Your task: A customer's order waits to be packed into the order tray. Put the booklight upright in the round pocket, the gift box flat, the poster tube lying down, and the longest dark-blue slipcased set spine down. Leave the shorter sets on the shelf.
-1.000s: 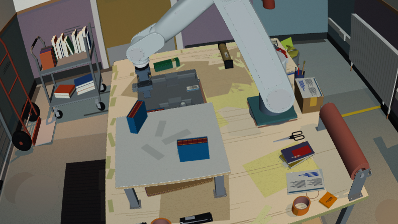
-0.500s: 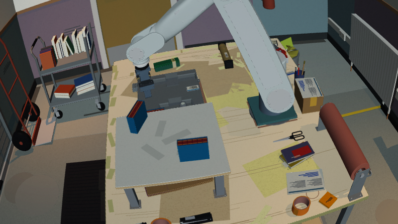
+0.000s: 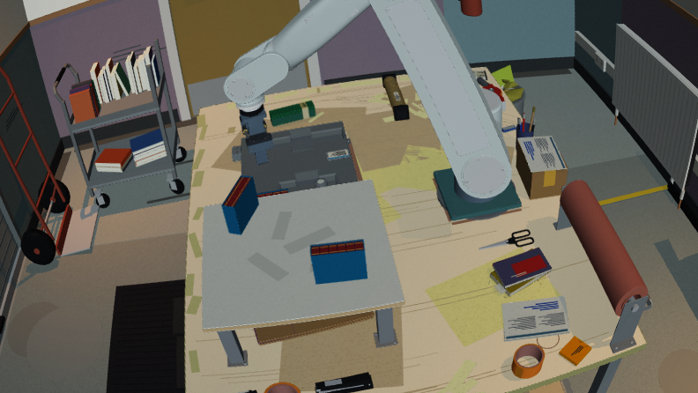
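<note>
The order tray is a dark grey tray behind the raised grey shelf, and the shelf's far edge hides the tray's near edge. My gripper hangs over the tray's left part, open and holding nothing. A dark-blue slipcased set stands tilted at the shelf's far left corner. Another dark-blue set stands upright near the shelf's middle. The green gift box lies on the table just behind the tray. The dark poster tube lies farther right at the back. I cannot make out the booklight.
A cardboard box stands right of the arm's base. Scissors, stacked books, a leaflet, tape rolls and a long brown paper roll occupy the table's right side. A book cart stands off the table, left.
</note>
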Controlling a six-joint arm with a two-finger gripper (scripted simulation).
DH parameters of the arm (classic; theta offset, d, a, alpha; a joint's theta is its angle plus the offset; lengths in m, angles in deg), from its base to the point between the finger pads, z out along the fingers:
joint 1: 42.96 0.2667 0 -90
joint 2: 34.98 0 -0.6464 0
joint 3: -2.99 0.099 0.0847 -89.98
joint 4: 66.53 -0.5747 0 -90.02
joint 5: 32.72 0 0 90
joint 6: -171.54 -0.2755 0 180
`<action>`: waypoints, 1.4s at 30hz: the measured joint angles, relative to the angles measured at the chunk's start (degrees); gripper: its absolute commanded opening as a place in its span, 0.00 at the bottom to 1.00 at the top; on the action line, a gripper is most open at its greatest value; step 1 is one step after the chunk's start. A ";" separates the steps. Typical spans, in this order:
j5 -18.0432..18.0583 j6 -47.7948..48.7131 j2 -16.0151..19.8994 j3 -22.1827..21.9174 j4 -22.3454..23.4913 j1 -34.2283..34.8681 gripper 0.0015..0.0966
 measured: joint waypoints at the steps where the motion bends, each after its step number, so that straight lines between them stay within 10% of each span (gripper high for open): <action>1: 0.06 0.46 -0.01 0.07 0.00 -0.46 0.57; 42: -0.63 31.34 7.83 -8.45 0.00 -31.35 0.57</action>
